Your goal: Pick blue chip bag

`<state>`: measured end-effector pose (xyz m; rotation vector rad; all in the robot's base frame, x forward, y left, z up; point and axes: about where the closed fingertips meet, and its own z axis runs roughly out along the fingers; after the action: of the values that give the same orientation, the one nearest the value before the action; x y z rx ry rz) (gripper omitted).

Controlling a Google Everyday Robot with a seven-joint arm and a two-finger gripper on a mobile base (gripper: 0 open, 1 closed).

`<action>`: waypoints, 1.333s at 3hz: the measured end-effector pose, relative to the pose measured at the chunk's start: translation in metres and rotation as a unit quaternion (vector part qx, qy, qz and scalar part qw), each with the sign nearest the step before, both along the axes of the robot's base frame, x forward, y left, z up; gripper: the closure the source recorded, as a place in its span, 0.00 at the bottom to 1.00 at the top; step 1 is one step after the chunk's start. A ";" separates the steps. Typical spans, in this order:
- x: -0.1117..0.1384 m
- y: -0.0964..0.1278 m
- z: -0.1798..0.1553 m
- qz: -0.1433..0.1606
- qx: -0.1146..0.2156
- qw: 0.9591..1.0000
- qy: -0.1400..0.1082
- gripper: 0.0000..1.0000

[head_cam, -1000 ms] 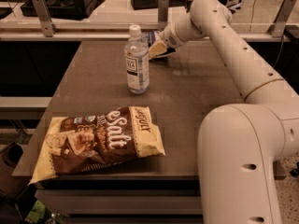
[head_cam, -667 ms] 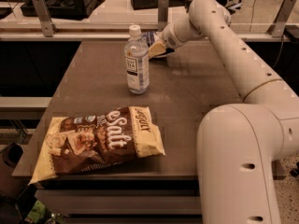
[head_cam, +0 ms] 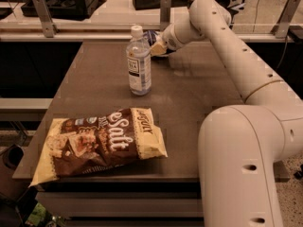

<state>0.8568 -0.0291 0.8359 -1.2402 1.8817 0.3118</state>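
Note:
The blue chip bag (head_cam: 152,35) shows only as a small dark blue patch with white at the far end of the table, just behind the water bottle's cap. Most of it is hidden by the bottle and my wrist. My gripper (head_cam: 156,48) is at the end of the white arm (head_cam: 222,37), reaching across from the right. It sits low over the table, right at the bag, just right of the bottle.
A clear water bottle (head_cam: 139,63) stands upright mid-table, close to my gripper on its left. A large brown and cream "Salt" bag (head_cam: 102,141) lies flat near the front edge. The brown table (head_cam: 189,108) has a railing (head_cam: 94,26) behind it.

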 end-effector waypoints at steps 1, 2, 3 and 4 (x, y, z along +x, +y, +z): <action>0.000 0.000 0.000 0.000 0.000 1.000 0.000 1.00; -0.006 0.003 0.019 0.012 0.017 1.000 -0.013 1.00; -0.013 0.001 0.042 0.015 0.026 0.999 -0.030 1.00; -0.018 -0.001 0.063 0.014 0.029 0.998 -0.048 1.00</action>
<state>0.8390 -0.0302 0.8988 -1.2217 1.7627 0.3143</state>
